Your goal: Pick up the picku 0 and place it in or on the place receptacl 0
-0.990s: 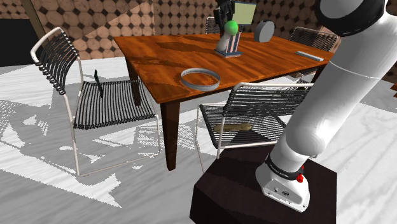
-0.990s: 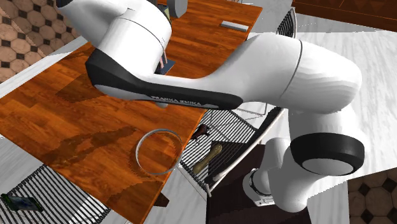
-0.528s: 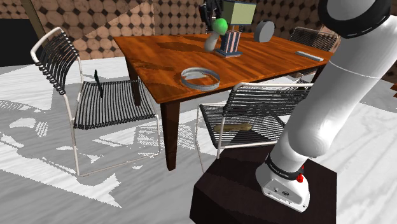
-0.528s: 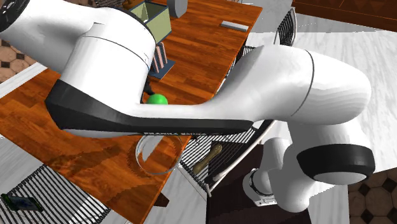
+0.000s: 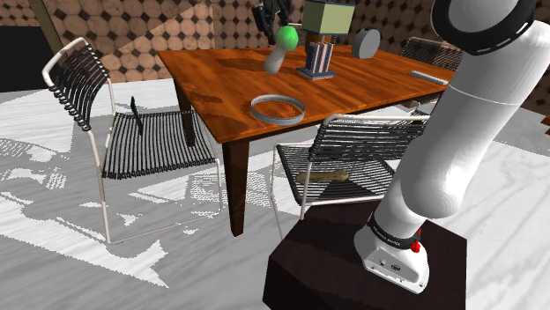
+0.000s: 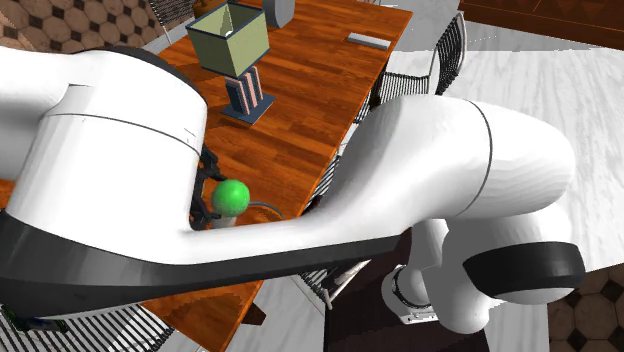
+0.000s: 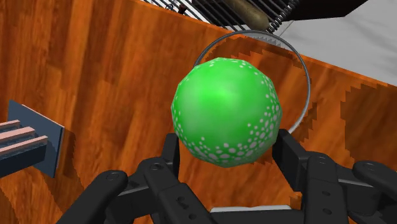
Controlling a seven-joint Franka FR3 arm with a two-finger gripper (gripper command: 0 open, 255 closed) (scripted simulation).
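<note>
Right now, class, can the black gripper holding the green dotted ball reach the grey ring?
Likely yes: the black gripper, shut on the green dotted ball, points toward the grey ring; nothing stands between.

Polished wooden table (image 5: 220, 79), glossy white-speckled green ball (image 7: 226, 111), smooth grey ring (image 5: 277, 117).

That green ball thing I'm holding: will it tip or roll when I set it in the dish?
Probably top-heavy: the green ball sits over a narrower pale stem, so it may tip once released. The round head would likely roll if it lands sideways. The gripper clasps curved sides, so it could slip; the dish rim looks low.
</note>
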